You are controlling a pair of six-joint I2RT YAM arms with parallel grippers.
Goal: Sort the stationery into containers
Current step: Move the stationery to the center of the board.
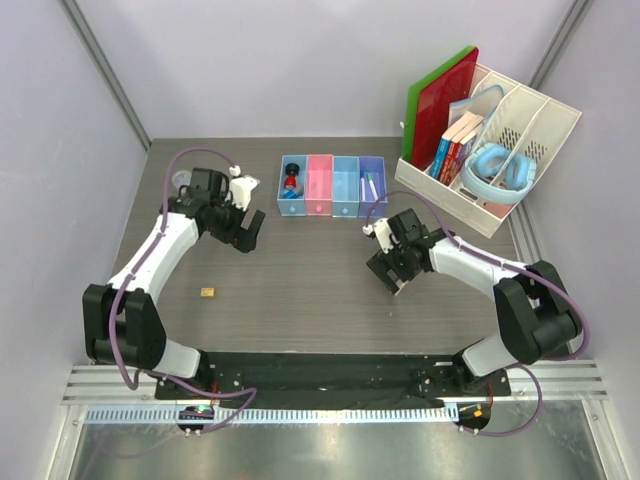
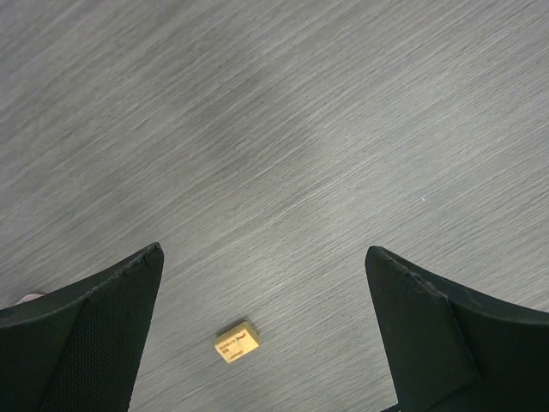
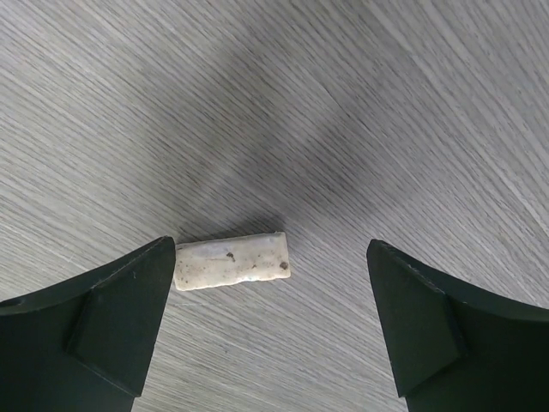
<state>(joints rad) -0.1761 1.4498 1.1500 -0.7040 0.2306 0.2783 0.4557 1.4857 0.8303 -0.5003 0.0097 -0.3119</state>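
Observation:
Four containers stand in a row at the back: blue [image 1: 283, 186], pink [image 1: 319, 186], light blue [image 1: 345, 187] and lavender [image 1: 380, 176]. The blue one holds small red-black and blue cylinders [image 1: 291, 180]. White pens [image 1: 370, 187] lie in the lavender one. My left gripper [image 1: 246, 234] [image 2: 264, 251] hangs open above bare table, and a tiny yellow piece [image 2: 237, 342] [image 1: 207, 292] lies below the gap between its fingers. The right gripper [image 1: 392, 276] [image 3: 270, 244] is open around a whitish eraser block [image 3: 232, 261], whose left end is right at the left finger [image 3: 129, 292].
A big white slotted rack [image 1: 545, 118] at the back right holds books [image 1: 455, 145] and light-blue headphones [image 1: 497, 168], with red and green boards [image 1: 440, 100] standing at its left end. A pale roll [image 1: 183, 180] lies behind the left arm. Walls close in both sides.

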